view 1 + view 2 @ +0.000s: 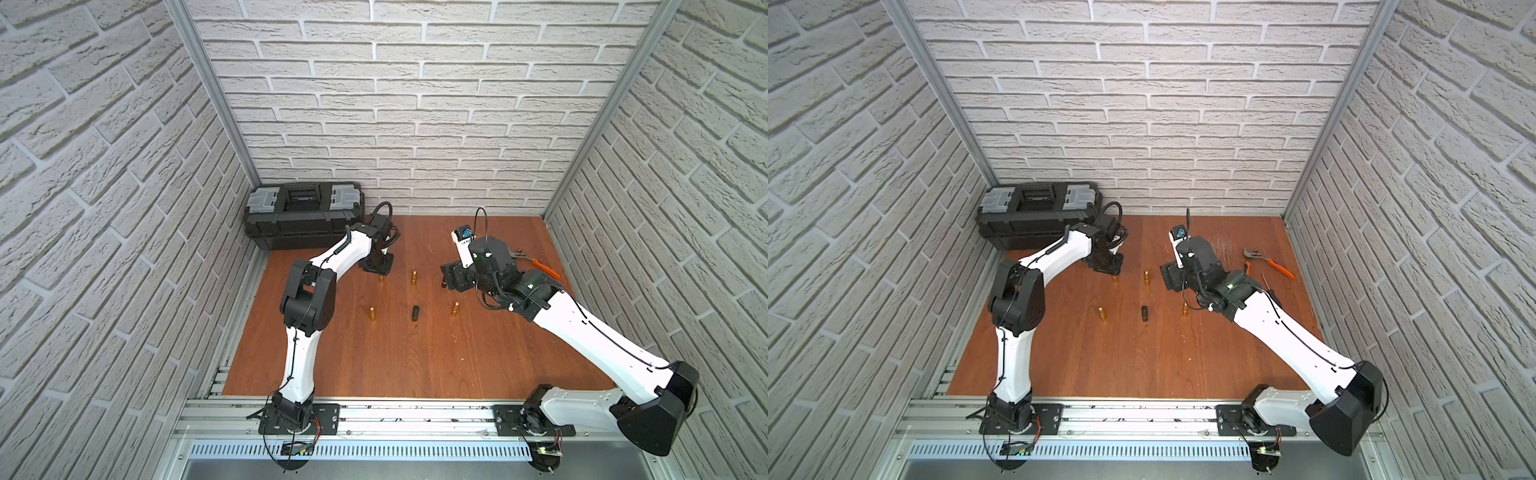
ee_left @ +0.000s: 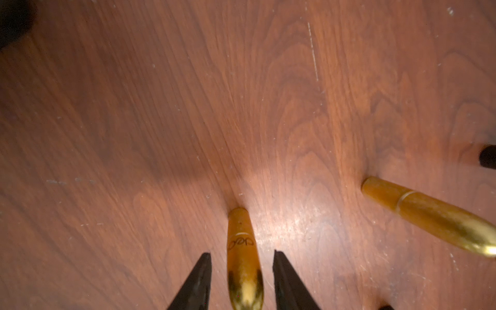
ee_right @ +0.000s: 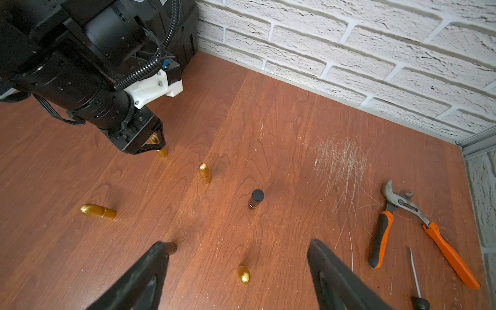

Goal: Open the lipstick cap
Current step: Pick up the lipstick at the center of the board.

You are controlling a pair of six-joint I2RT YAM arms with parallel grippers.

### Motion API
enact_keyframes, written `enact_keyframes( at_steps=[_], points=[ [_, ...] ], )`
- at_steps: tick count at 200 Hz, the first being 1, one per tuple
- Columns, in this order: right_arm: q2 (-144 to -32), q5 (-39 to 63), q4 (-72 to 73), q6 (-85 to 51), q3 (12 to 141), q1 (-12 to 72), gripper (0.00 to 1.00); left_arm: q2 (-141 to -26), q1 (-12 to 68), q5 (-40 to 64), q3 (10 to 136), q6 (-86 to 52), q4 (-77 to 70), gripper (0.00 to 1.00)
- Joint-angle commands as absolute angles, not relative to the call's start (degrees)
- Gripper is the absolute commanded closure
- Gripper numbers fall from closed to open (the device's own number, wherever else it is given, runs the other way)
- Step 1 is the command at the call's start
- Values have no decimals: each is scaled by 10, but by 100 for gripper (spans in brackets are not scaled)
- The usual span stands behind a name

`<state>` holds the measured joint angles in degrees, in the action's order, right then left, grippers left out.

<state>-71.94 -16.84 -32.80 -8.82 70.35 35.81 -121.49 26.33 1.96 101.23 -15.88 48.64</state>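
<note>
A wooden counter sits between white brick walls, with a black toolbox in its far left corner. The left gripper points straight down over the first gold lipstick. Only the lipstick's lower end shows beneath the gripper, and the jaws stand partly open on either side of it. A second gold lipstick stands just to the right, between the two grippers. The right gripper hangs high beside it, apart from it. Nearer the camera, a third gold lipstick, a black tube and a fourth gold lipstick stand in a loose row, well apart. Orange-handled pliers lie on the counter near the right wall, partly hidden by the right arm.
</note>
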Motion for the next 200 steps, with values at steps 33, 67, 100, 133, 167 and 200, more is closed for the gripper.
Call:
enact_keyframes(
  at_steps=[33,67,100,133,167,200],
  points=[
    [-728,-177,-311,-99,695,362,17,-1230,266,14,1031,-146,512,67],
    [-732,-179,-310,-102,696,362,17,-1232,266,17,1031,-146,516,67],
    [-737,-184,-311,-105,698,363,18,-1232,266,14,1029,-145,519,74],
    [-739,-183,-310,-104,696,362,18,-1233,267,7,1030,-144,517,81],
    [-742,-180,-311,-98,696,362,18,-1229,266,0,1032,-142,525,87],
    [-750,-151,-302,-77,697,363,19,-1178,256,22,1043,-138,561,89]
  ],
)
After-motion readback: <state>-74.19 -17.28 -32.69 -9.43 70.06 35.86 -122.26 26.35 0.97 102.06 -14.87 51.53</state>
